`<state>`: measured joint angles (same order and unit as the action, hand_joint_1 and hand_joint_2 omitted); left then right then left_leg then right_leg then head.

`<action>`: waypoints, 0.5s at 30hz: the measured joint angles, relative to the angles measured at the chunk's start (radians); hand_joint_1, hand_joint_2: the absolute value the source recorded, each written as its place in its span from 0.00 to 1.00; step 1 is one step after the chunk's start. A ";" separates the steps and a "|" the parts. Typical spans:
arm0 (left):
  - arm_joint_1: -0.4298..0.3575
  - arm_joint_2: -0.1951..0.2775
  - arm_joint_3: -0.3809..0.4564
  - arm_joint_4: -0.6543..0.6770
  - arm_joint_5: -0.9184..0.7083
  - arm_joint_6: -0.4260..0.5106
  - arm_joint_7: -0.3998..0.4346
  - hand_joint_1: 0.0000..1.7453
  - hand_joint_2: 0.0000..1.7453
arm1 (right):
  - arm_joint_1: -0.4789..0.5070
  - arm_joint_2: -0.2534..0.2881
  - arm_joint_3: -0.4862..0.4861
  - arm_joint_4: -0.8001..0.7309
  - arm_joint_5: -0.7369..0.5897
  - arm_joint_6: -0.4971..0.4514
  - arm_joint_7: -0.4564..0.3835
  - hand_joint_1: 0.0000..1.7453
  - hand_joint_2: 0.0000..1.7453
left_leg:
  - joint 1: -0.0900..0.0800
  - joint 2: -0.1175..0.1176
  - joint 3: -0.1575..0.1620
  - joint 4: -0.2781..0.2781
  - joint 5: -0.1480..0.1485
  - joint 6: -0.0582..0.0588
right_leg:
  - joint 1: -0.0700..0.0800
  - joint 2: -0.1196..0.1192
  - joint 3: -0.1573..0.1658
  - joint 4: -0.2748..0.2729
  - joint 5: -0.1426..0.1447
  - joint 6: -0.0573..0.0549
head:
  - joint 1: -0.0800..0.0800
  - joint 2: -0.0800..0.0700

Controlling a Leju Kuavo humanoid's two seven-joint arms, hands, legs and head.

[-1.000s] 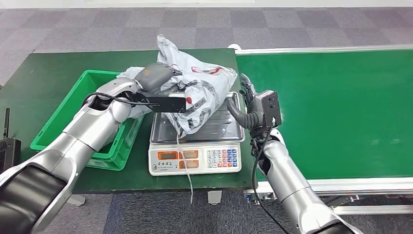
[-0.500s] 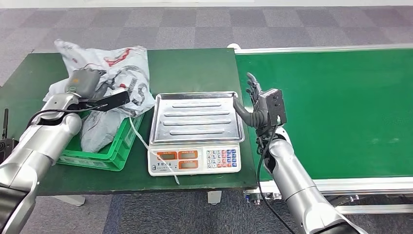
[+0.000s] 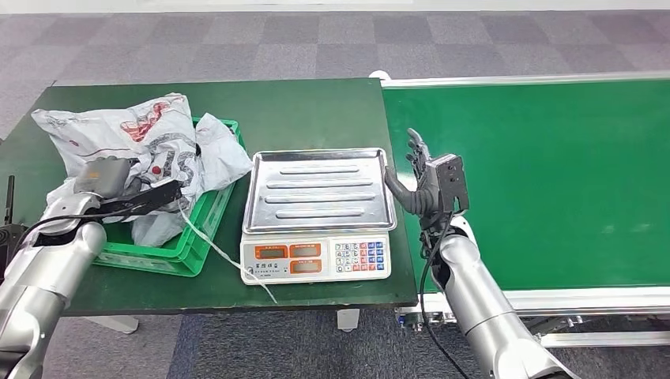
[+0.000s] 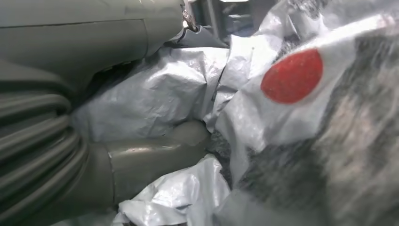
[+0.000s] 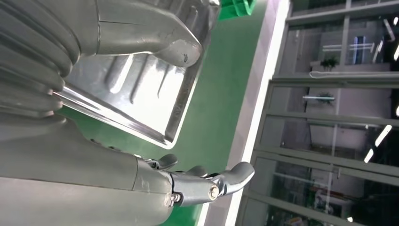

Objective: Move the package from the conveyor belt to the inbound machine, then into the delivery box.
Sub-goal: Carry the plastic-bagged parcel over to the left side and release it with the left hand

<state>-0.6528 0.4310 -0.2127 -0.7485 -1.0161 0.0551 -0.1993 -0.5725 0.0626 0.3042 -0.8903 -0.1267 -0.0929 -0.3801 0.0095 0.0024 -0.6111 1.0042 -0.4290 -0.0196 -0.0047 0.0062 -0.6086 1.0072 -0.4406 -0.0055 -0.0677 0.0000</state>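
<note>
Now that your left hand (image 3: 107,178) has released the package (image 3: 150,146), note it sits low over the green delivery box (image 3: 178,249), partly draped over the rim. Right hand (image 3: 419,178): fingers spread, holding nothing, beside the scale tray (image 3: 316,189). Risk: the trailing strap (image 3: 217,245) could snag the scale. Change: half a second ago the package hung higher; it has since dropped boxward.

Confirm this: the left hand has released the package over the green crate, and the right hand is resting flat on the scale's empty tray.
One thing is wrong. The right hand is not on the tray; the head view shows it open beside the tray's edge, holding nothing. The rest stands: the left hand has released the package over the green crate, and the tray is empty.
</note>
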 joint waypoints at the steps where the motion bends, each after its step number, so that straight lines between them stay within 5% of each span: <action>1: 0.007 -0.003 0.009 -0.006 0.011 -0.009 -0.015 0.00 1.00 | 0.007 0.000 -0.002 -0.006 0.003 -0.002 0.001 0.00 1.00 | 0.000 0.000 0.000 0.000 0.000 0.000 | 0.000 0.000 0.000 0.000 0.000 0.000 | 0.000 0.000; 9: 0.029 -0.055 0.058 -0.082 0.128 -0.024 -0.093 0.00 1.00 | 0.042 0.000 -0.012 -0.047 0.024 -0.014 0.011 0.00 1.00 | 0.000 -0.001 0.000 0.000 0.000 0.000 | 0.000 -0.001 0.000 0.000 0.000 0.000 | 0.000 0.000; 15: 0.036 -0.118 0.099 -0.197 0.264 0.033 -0.046 0.00 1.00 | 0.066 0.000 -0.012 -0.067 0.034 -0.023 0.013 0.00 1.00 | 0.000 -0.002 0.000 0.000 0.000 0.000 | 0.000 -0.002 0.000 0.000 0.000 0.000 | 0.000 0.000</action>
<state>-0.6167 0.3132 -0.1132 -0.9451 -0.7524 0.0882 -0.2454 -0.5062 0.0626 0.2926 -0.9577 -0.0923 -0.1158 -0.3673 0.0093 0.0004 -0.6116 1.0045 -0.4290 -0.0195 -0.0049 0.0044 -0.6082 1.0071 -0.4405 -0.0054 -0.0675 0.0000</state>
